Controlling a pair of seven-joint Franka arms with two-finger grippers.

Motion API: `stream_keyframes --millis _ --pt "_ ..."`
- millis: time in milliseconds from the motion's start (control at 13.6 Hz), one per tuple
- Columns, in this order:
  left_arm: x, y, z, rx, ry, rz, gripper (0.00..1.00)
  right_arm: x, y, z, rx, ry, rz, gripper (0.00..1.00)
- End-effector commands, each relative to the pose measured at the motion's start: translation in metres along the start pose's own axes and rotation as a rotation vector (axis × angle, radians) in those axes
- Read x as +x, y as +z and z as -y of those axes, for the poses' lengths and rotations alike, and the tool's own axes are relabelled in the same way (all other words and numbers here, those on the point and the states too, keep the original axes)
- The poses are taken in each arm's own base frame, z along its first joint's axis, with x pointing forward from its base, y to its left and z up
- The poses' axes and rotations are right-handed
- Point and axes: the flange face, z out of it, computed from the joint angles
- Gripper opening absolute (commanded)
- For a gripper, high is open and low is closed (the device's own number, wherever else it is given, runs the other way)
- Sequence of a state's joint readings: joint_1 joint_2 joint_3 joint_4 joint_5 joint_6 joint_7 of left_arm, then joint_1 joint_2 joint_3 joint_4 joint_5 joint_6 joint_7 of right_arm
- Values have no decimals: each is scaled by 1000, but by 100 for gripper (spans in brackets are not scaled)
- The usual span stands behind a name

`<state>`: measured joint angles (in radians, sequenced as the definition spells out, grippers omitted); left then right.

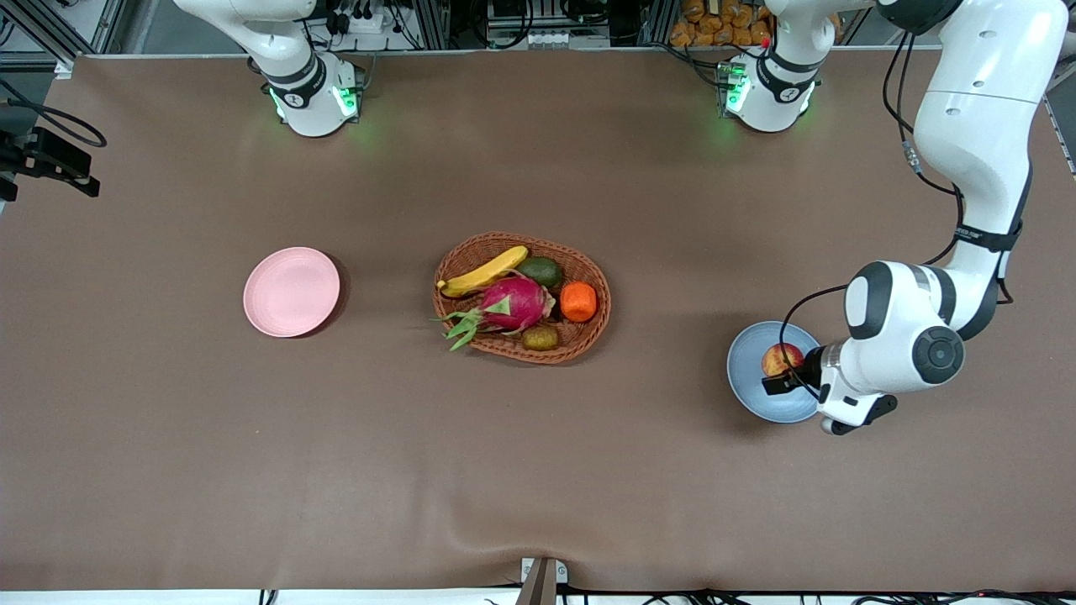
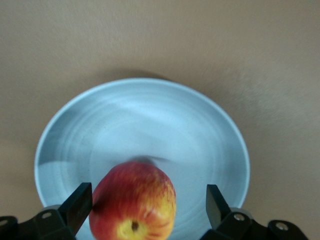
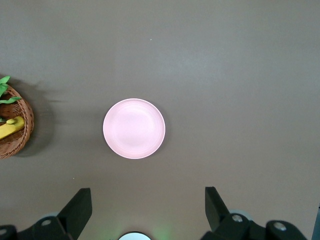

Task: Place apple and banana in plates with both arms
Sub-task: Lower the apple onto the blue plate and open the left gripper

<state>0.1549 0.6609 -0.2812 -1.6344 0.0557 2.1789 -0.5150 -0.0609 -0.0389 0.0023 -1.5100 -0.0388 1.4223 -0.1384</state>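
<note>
Fingers of the left gripper [image 2: 147,207] are spread wide so the apple [image 2: 133,201] between them is freed onto the blue plate [image 2: 200,130], while the right gripper [image 3: 147,210] is held open and empty high above the pink plate [image 3: 134,128], the banana [image 1: 482,271] left in the basket [image 1: 593,323].

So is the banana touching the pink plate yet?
Apart. The front view shows the banana lying in the basket, with bare table between it and the pink plate.
</note>
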Motion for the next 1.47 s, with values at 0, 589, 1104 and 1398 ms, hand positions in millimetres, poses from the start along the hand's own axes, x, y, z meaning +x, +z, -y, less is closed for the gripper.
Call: stream_keyframes --millis 0,589,1104,1398 --pt "-9 -49 -1 13 15 -39 100 0 -3 -1 2 -6 2 100" --pt "-45 -212 -1 63 112 -104 100 5 4 -12 2 1 10 100" --pt "-109 -324 12 91 249 -174 100 50 63 34 97 -3 96 100" --pt "-145 -360 16 113 280 -180 100 72 154 143 90 293 275 100"
